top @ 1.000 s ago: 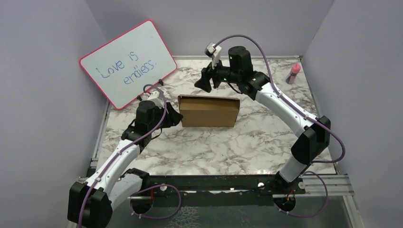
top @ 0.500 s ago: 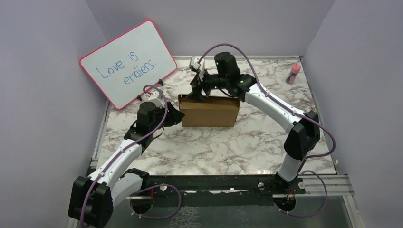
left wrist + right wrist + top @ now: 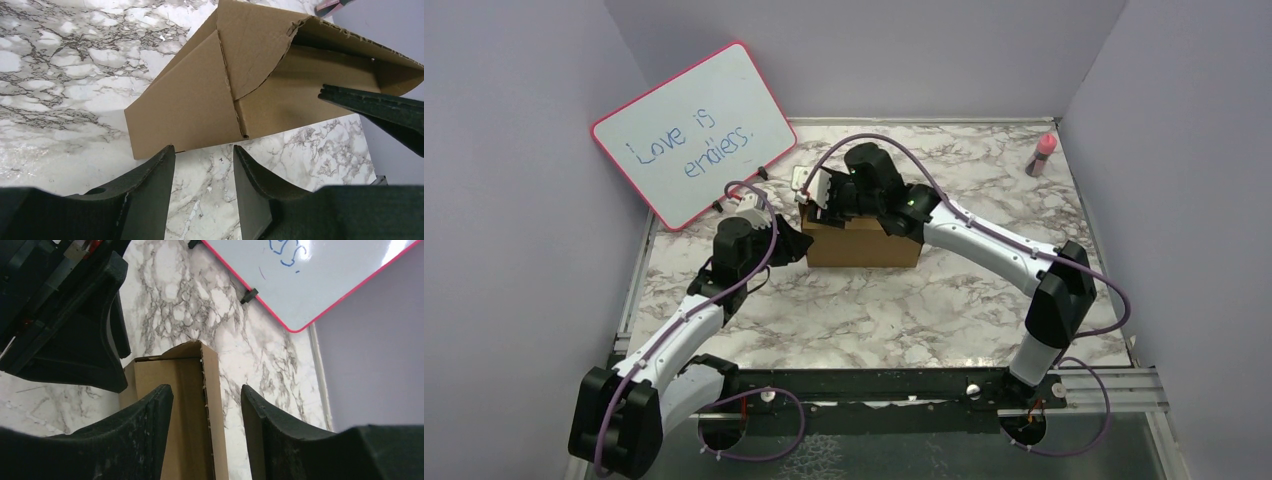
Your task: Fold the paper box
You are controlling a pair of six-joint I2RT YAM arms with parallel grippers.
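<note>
Cardboard mailer box [image 3: 869, 245] just ahead of parted, empty left gripper [image 3: 204, 150], one end beneath parted, empty right gripper [image 3: 206, 390].

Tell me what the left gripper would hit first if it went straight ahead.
Probably the paper box: the left gripper points its open jaws at the box's near end, with only a strip of marble table between them.
</note>
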